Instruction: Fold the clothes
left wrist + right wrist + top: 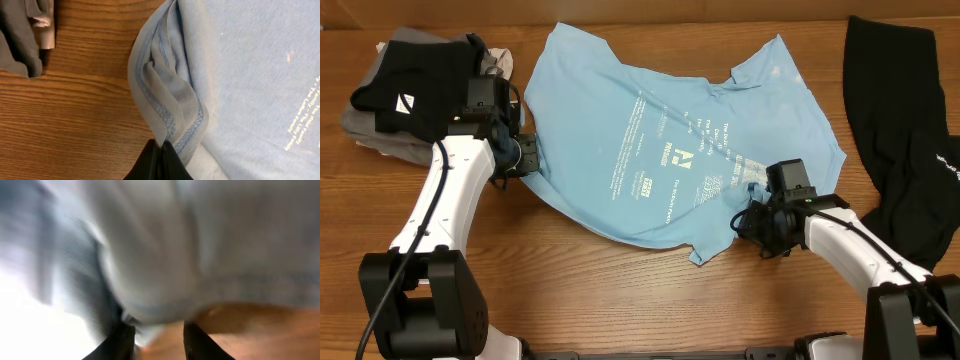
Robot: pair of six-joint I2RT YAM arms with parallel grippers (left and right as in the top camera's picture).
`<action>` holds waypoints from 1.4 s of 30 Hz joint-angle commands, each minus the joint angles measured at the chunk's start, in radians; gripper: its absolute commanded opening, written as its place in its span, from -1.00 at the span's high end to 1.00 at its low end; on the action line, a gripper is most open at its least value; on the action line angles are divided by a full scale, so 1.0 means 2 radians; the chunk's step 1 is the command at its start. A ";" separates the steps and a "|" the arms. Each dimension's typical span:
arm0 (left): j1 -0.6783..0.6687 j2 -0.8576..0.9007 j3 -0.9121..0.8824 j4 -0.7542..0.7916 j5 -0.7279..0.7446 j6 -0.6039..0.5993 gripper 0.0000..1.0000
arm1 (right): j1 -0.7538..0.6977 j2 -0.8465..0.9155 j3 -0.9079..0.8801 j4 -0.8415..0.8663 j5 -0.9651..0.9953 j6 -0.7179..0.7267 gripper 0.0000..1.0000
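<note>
**Left gripper pinches the shirt's hem, right gripper stands part open at its near edge**

The light blue T-shirt (660, 140) lies spread but rumpled on the wooden table (620, 290), its white print facing up. Every place below is given from this shirt.

At the shirt's left edge, the left gripper (528, 155) is pressed together on the cloth. The left wrist view shows its black fingers (150, 162) meeting on a bunched fold of the stitched hem (165, 107). The fabric rises from that pinch in soft ridges.

At the shirt's lower right edge, near the corner that trails toward the front of the table, is the right gripper (748, 215). The right wrist view is badly blurred. It does show the two dark fingers (120, 340) standing apart, with bare wood in the gap and pale blue cloth just above them. Whether any cloth sits between them cannot be told.

Left of the shirt, beyond the left gripper, is a stack of dark and grey garments (405, 100), its top black piece bearing a small white mark. Right of the shirt, and apart from it, a long black garment (900, 130) with small white lettering lies along the table's edge.
</note>
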 commanded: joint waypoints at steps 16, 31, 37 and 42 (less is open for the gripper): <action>0.005 -0.005 0.031 -0.050 0.000 -0.003 0.92 | -0.019 -0.041 0.023 -0.064 -0.024 0.014 0.92; 0.005 -0.022 0.190 -0.276 -0.013 -0.003 0.91 | -0.148 -0.234 0.262 -0.432 -0.006 -0.052 0.92; 0.005 -0.054 0.192 -0.312 -0.016 -0.003 0.92 | -0.149 -0.273 0.316 -0.486 -0.006 -0.052 0.92; 0.005 -0.104 0.192 -0.332 -0.024 -0.003 0.91 | -0.149 -0.289 0.358 -0.533 -0.006 -0.052 0.92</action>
